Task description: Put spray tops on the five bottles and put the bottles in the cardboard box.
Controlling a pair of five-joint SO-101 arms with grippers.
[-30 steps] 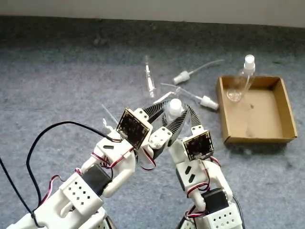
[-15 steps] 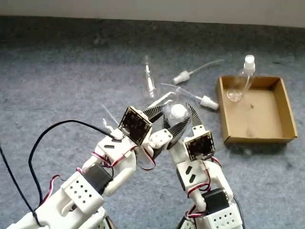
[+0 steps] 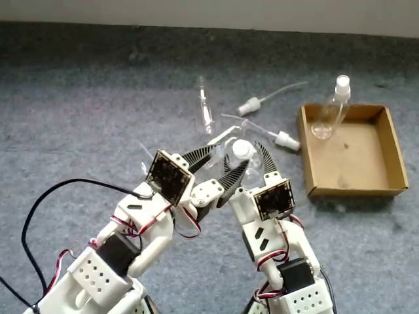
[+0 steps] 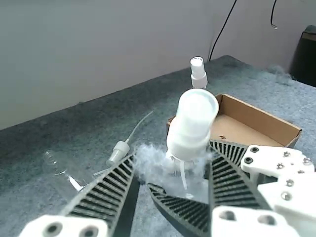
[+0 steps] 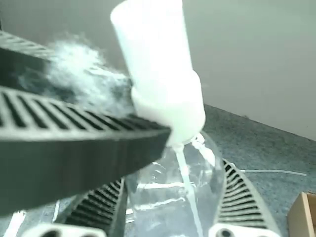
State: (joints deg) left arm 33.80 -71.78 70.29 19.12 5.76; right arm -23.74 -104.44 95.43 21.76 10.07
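Observation:
A clear bottle (image 5: 173,197) stands upright between the ribbed fingers of my right gripper (image 5: 173,177), which is shut on it. A white spray top (image 3: 241,150) sits on its neck, tilted a little (image 4: 193,123). My left gripper (image 3: 229,159) is open, one finger to each side of that top; one fingertip (image 5: 148,133) lies against its collar. The cardboard box (image 3: 386,154) lies to the right, with one capped bottle (image 3: 330,111) leaning in its far corner. A bare bottle (image 3: 205,111) lies on the carpet beyond the arms.
Loose spray tops (image 3: 251,105) (image 3: 286,139) with long tubes lie between the bare bottle and the box. A thin tube (image 3: 150,157) lies by the left arm. Grey lint (image 4: 148,160) clings to the finger pads. A black cable (image 3: 59,196) loops on the left.
My left arm has drawn back and to the left, and its fingers have spread off the spray top. The right gripper has kept the bottle in place.

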